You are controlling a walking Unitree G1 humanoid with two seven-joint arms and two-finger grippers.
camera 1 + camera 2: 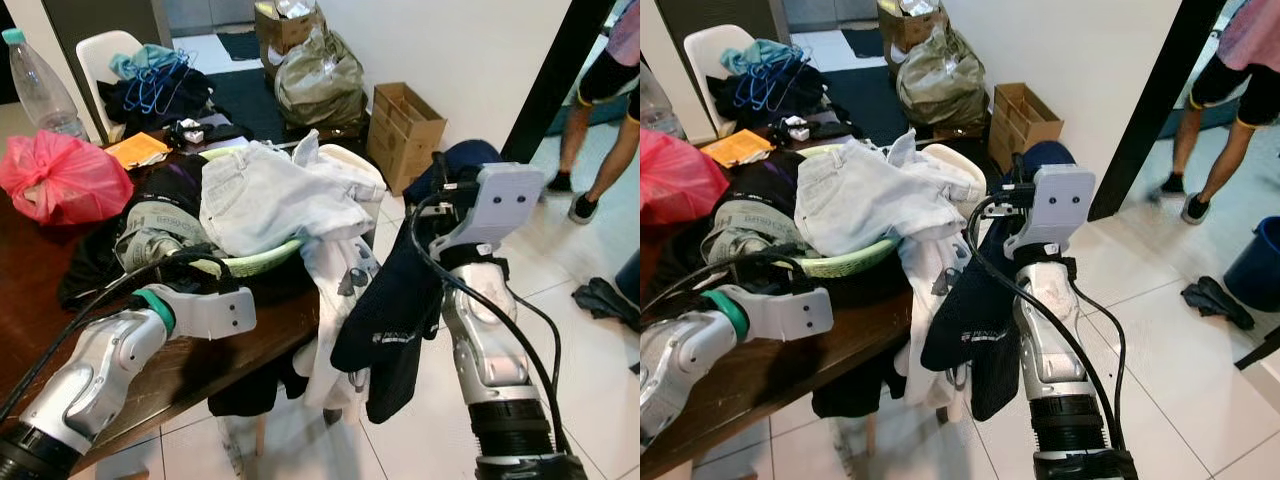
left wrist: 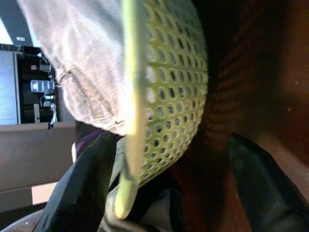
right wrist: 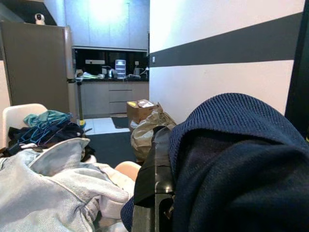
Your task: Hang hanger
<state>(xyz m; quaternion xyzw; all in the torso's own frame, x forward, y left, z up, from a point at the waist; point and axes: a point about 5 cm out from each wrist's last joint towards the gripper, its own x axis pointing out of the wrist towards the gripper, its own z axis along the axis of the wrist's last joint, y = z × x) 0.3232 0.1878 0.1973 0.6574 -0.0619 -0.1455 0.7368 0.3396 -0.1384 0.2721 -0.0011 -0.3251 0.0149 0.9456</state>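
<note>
Two blue hangers (image 1: 152, 84) atop chair (image 1: 100, 50), kitchen beyond.

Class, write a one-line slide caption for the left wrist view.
Perforated lime-green plastic basket heaped with pale denim garment on dark wooden table.

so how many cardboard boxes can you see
2: an open, seemingly empty cardboard box on the floor by the white wall, and a filled cardboard box farther back behind the bulging bag. More may be hidden.

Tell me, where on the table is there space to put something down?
Not much. The bare wood of the table shows at the near edge, between the left arm and the green basket. Behind that it is crowded: the basket heaped with pale jeans, dark clothes, the pink bag. The tiled floor is open.
</note>
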